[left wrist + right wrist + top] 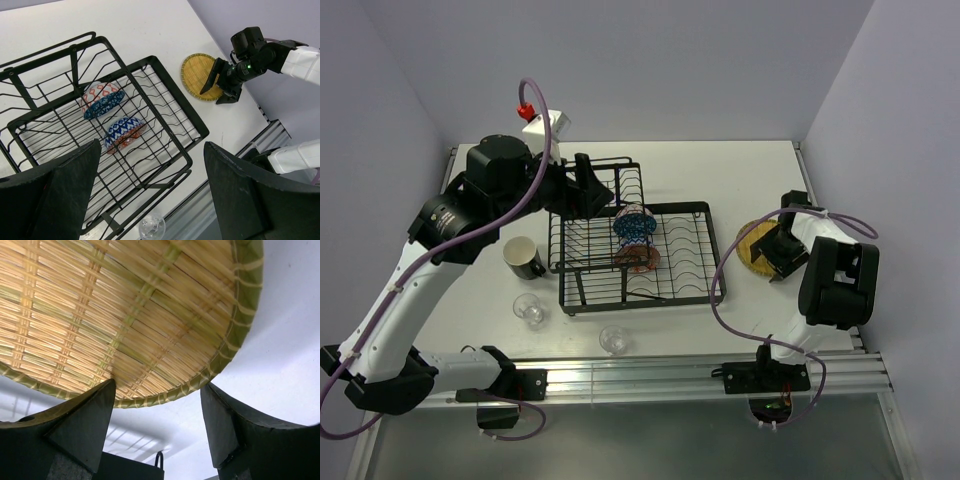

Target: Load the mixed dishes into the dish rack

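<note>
Plate [752,250] lies flat on the counter [720,180], right of the rack [685,255]. Right jaws are spread at the plate's rim, not pinching. Left jaws are spread and empty over the rack. Two bowls [635,228] sit in the rack; mug [523,257] is to its left. Risk: shallow bite on the flat rim, so the plate slips or skids away from the rack.

White shells and chunky black joint housings on the left arm [400,300], with a lilac cable [532,82] looping off a red fitting [523,108] by a white box [542,128]. The right arm [835,285] matches, a green light [248,65] glowing at its wrist. The fingers [60,200] are matt black wedges.
</note>
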You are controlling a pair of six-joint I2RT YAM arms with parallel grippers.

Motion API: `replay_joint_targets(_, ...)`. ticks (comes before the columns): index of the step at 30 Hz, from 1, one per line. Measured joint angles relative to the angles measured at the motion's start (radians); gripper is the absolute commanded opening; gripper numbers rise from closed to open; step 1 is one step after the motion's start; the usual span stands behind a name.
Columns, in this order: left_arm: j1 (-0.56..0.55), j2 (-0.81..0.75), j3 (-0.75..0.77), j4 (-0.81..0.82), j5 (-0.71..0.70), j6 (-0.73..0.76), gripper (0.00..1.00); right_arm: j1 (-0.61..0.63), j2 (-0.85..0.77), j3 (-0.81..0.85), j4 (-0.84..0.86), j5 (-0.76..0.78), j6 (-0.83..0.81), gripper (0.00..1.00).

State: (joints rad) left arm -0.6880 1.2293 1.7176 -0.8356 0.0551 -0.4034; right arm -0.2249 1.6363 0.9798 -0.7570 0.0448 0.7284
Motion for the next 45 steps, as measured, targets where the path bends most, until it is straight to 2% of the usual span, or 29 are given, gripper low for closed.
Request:
replay_joint_targets(8,0.0,0.012,0.013,-0.001,0.001,-0.001,0.9,0.0,-0.019,-0.03,0.066,0.014,0.006,0.76)
replay_joint_targets(23,0.021,-0.017,0.003,0.0,0.001,-0.001,0.9,-0.09,-0.299,-0.349,0.349,-0.127,0.157,0.87)
replay_joint_targets(28,0.021,-0.029,-0.01,0.0,0.003,0.0,0.91,-0.092,-0.385,-0.456,0.487,-0.185,0.213,0.86)
replay_joint_targets(31,0.021,-0.035,-0.021,-0.001,0.004,0.0,0.91,-0.092,-0.406,-0.511,0.597,-0.218,0.249,0.81)
replay_joint_targets(34,0.021,-0.042,-0.03,-0.004,0.004,0.0,0.91,-0.092,-0.452,-0.595,0.717,-0.229,0.294,0.7)
replay_joint_targets(35,0.021,-0.043,-0.032,-0.004,0.004,0.0,0.91,-0.093,-0.47,-0.624,0.753,-0.229,0.312,0.63)
replay_joint_targets(40,0.021,-0.06,-0.045,-0.011,0.005,0.0,0.91,-0.094,-0.52,-0.721,0.863,-0.207,0.391,0.56)
replay_joint_targets(43,0.021,-0.068,-0.048,-0.017,0.005,0.0,0.91,-0.094,-0.547,-0.768,0.901,-0.182,0.431,0.41)
replay_joint_targets(45,0.021,-0.071,-0.05,-0.018,0.005,-0.001,0.91,-0.094,-0.559,-0.787,0.911,-0.168,0.449,0.28)
